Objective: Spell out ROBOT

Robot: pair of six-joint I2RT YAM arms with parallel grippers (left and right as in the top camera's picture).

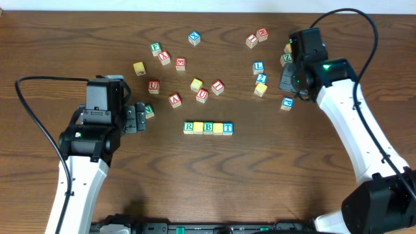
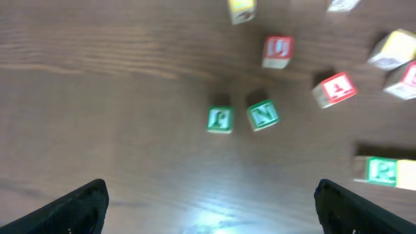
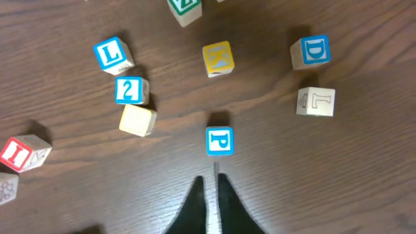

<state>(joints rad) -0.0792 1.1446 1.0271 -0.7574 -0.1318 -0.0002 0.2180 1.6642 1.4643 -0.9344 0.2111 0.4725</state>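
A row of five letter blocks lies at the table's middle: green R (image 1: 188, 127), a yellow block (image 1: 198, 127), B (image 1: 208, 127), another yellow block (image 1: 218, 128) and blue T (image 1: 227, 128). The R end also shows in the left wrist view (image 2: 380, 170). My left gripper (image 1: 144, 118) (image 2: 211, 211) is wide open and empty, left of the row, just short of two green blocks (image 2: 220, 119) (image 2: 262, 114). My right gripper (image 1: 286, 84) (image 3: 212, 182) is shut and empty, held above the table near a blue P block (image 3: 220, 142) (image 1: 287, 103).
Loose blocks lie scattered across the far half: red ones (image 1: 175, 99) (image 1: 218, 86), a yellow one (image 1: 138, 67), blue L (image 3: 112, 55), blue 2 (image 3: 132, 90), a cream block (image 3: 138, 119), yellow K (image 3: 217, 58) and blue D (image 3: 311, 52). Black cables loop at both sides.
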